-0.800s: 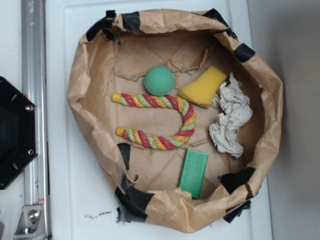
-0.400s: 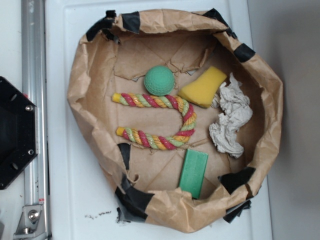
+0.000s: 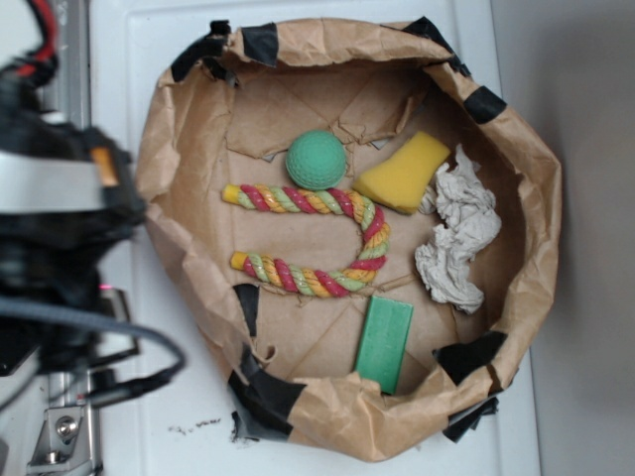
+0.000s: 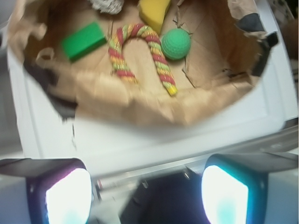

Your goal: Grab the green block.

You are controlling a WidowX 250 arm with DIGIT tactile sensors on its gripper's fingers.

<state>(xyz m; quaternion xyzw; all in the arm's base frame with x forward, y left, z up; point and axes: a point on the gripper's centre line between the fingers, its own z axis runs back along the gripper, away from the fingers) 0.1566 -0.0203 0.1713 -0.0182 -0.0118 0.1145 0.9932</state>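
The green block (image 3: 384,344) is a flat green slab lying at the near-right bottom of the brown paper bowl (image 3: 159,188). The wrist view shows the green block (image 4: 84,41) at upper left, inside the paper bowl (image 4: 140,100). My arm (image 3: 60,218) is a dark blur at the left edge, outside the bowl and well away from the block. My gripper (image 4: 147,196) is open, its fingers (image 4: 67,196) wide apart with nothing between them, above the white surface and the black base.
Also in the bowl are a round green ball (image 3: 317,160), a yellow sponge wedge (image 3: 404,173), a striped rope (image 3: 327,238) curved in a U, and crumpled grey cloth (image 3: 456,238). The bowl's raised, taped paper rim stands between my gripper and the objects.
My arm has swung into the exterior view from the left, covering the rail and black base. Nothing inside the bowl has moved.
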